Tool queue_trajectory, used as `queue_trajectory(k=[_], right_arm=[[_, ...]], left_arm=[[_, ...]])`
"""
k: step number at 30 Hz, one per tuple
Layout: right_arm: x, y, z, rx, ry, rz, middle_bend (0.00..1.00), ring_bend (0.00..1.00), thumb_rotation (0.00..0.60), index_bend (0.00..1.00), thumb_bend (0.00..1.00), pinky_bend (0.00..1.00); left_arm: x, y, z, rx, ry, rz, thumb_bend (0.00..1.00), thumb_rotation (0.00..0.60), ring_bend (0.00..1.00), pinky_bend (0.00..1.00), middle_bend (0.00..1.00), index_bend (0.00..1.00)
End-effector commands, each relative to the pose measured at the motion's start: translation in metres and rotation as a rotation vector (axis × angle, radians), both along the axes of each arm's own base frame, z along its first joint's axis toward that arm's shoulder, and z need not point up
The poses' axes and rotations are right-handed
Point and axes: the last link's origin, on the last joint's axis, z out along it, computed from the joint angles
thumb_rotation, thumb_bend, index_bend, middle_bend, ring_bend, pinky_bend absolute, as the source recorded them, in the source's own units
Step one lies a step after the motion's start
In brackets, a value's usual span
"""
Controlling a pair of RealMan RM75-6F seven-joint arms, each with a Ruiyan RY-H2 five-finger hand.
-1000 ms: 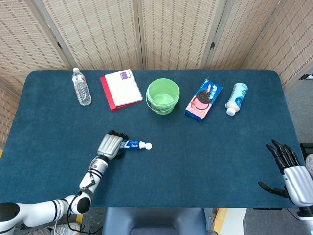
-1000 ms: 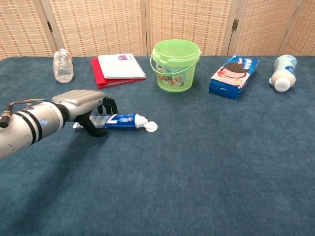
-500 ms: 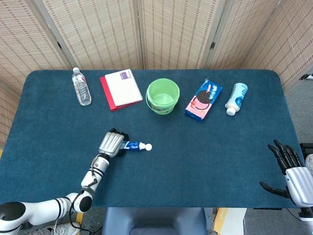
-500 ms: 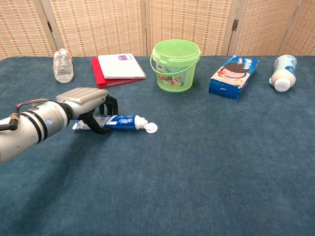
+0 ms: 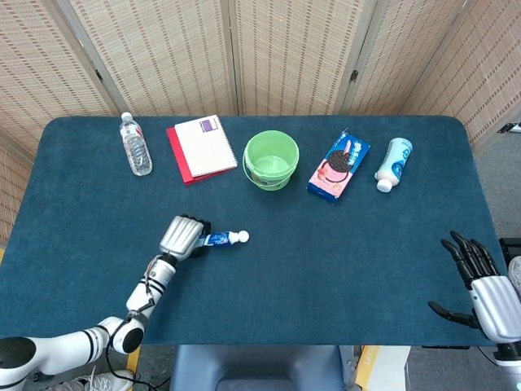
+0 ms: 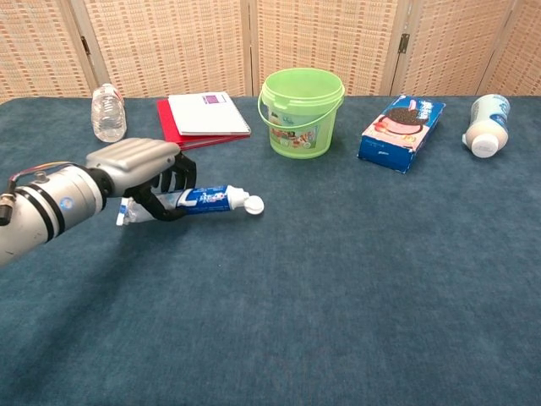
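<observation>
Chest view shows the left robot hand (image 6: 139, 173) wrapped around the rear half of a toothpaste tube (image 6: 207, 199), its dark fingers (image 6: 173, 182) curled over and under the tube's body. The tube lies roughly level, its white cap (image 6: 252, 204) pointing toward the robot's right and its crimped tail sticking out behind the palm; whether the tube rests on the dark blue tabletop (image 6: 338, 279) or hangs just clear of it cannot be told. From the head view the same left robot hand (image 5: 182, 236) and toothpaste tube (image 5: 221, 239) sit in the near left part of the tabletop (image 5: 342, 261), well apart from the row of things along the far edge. That row runs from a clear water bottle (image 6: 107, 112) lying on its side, to a white notebook on a red folder (image 6: 204, 117), then a green bucket (image 6: 302, 112) standing upright with its handle down, a blue cookie box (image 6: 401, 132), and a white bottle (image 6: 486, 124) on its side. The right robot hand (image 5: 480, 285) shows only in the head view, over the near right corner of the tabletop, empty with its fingers spread upward.
</observation>
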Motion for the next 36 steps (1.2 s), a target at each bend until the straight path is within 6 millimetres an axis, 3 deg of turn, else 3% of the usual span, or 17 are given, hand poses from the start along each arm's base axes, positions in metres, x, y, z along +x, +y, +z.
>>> queue_trajectory(k=[1, 9, 16, 26, 36], right_arm=[[0.004, -0.003, -0.002, 0.010, -0.002, 0.018, 0.00, 0.00, 0.599, 0.00, 0.00, 0.00], [0.027, -0.025, -0.017, 0.065, -0.008, 0.114, 0.00, 0.00, 0.600, 0.00, 0.00, 0.00], [0.068, -0.059, -0.032, 0.131, -0.019, 0.252, 0.00, 0.00, 0.599, 0.00, 0.00, 0.00], [0.122, -0.092, -0.058, 0.218, 0.006, 0.388, 0.00, 0.00, 0.600, 0.00, 0.00, 0.00], [0.151, -0.105, -0.082, 0.251, -0.002, 0.448, 0.00, 0.00, 0.600, 0.00, 0.00, 0.00]], left_arm=[[-0.005, -0.001, 0.015, 0.016, -0.021, -0.047, 0.42, 0.600, 0.58, 0.53, 0.65, 0.63], [0.002, -0.015, 0.050, 0.007, -0.108, -0.173, 0.47, 0.600, 0.63, 0.55, 0.71, 0.66], [0.024, -0.034, 0.070, -0.053, -0.199, -0.264, 0.48, 0.600, 0.63, 0.55, 0.72, 0.67], [0.052, -0.055, 0.082, -0.131, -0.312, -0.307, 0.48, 0.600, 0.64, 0.55, 0.72, 0.68], [0.060, -0.069, 0.087, -0.194, -0.367, -0.323, 0.48, 0.600, 0.64, 0.54, 0.73, 0.68]])
